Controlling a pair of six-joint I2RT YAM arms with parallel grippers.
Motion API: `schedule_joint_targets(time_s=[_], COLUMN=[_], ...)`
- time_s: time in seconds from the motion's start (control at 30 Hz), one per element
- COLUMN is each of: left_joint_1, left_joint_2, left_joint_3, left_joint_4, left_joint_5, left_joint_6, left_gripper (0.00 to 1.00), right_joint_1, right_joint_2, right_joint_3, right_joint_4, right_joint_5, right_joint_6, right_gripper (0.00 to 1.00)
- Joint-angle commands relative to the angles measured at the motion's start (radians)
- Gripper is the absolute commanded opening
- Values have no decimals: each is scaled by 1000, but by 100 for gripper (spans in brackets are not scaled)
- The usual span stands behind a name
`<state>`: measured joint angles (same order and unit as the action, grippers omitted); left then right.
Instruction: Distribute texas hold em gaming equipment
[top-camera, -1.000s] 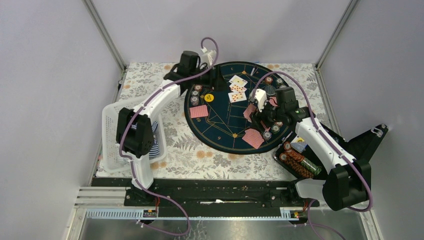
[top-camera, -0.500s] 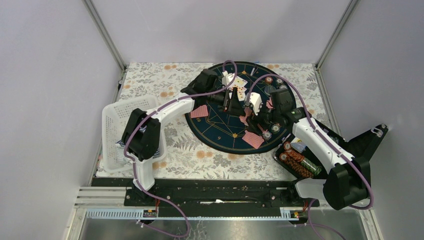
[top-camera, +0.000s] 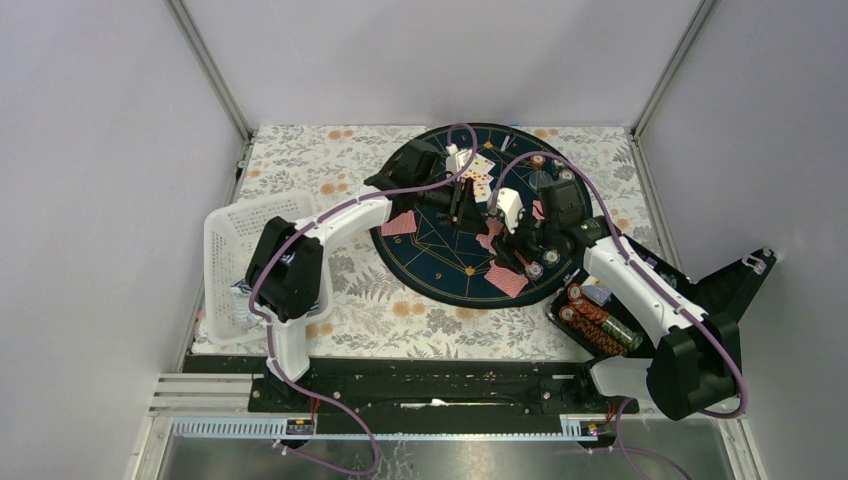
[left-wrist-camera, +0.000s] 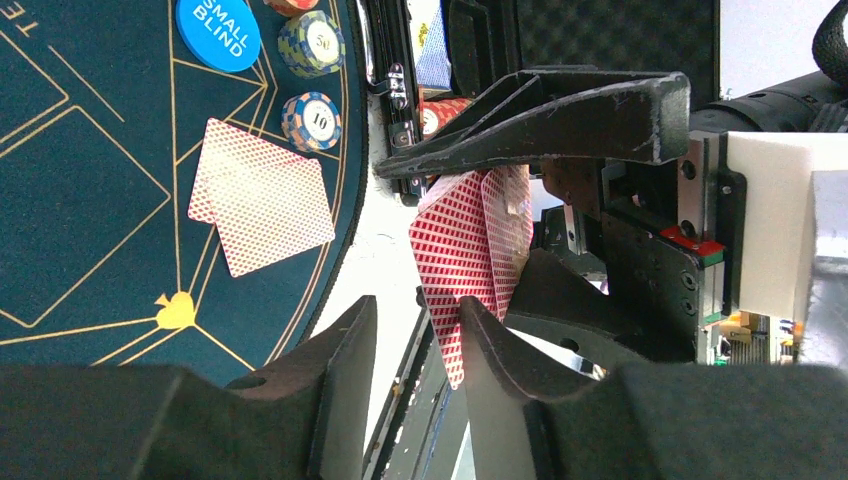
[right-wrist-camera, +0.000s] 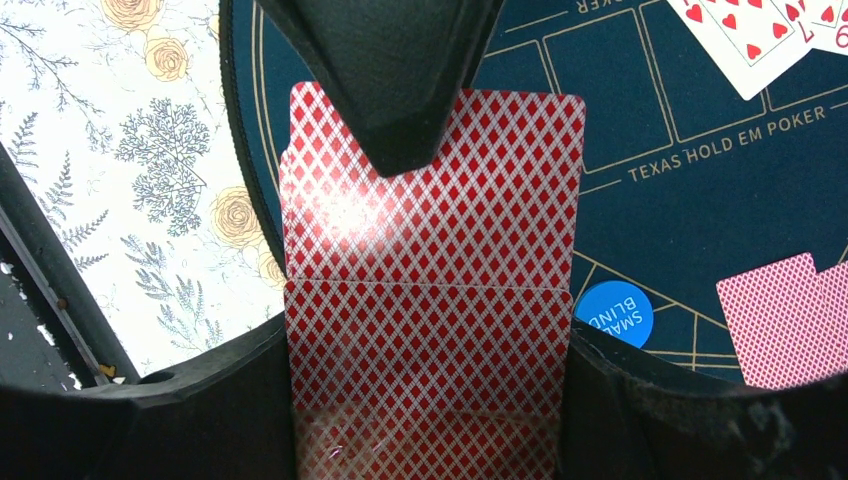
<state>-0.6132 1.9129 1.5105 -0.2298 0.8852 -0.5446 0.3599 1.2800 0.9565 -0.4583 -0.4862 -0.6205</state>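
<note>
Right hand (top-camera: 497, 232) is clamped on a little stack of red-backed cards (right-wrist-camera: 430, 300), holding it up over the edge of the dark blue mat (right-wrist-camera: 660, 120). Left hand (left-wrist-camera: 415, 310) sits narrow around the stack's corner, with a gap showing, so no grip there yet.

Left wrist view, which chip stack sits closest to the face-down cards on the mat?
The stack marked 10, right beside the face-down cards; the stack marked 50 lies farther off.

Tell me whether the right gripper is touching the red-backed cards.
Touching. The right wrist view shows the red-backed cards pinched between the right gripper's jaws, one at each side edge.
</note>
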Motion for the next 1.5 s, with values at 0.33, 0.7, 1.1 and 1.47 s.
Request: schedule_joint_targets(time_s=[0.33,0.7,1.1,1.47], left_joint_1=[33,13,61,162], left_joint_2=[-77,-59,-85,-163], left_joint_3=[-52,-25,-62,-223], left_joint_4=[115,124,122,397], left_joint_5=[25,39,-30,-10], left_joint_6=[-18,-30,-44,-216], left_gripper=[19,44,1,0], right_joint_1=[10,15,16,15], right_joint_2=[-38,-29,-34,-27], right_joint_3=[8,11,8,8], right_joint_4=[55,53,64,78], right_joint_5=[-2,7,26,59], right_joint_6=[-8,-7,-2,8], right_gripper=[0,0,0,0])
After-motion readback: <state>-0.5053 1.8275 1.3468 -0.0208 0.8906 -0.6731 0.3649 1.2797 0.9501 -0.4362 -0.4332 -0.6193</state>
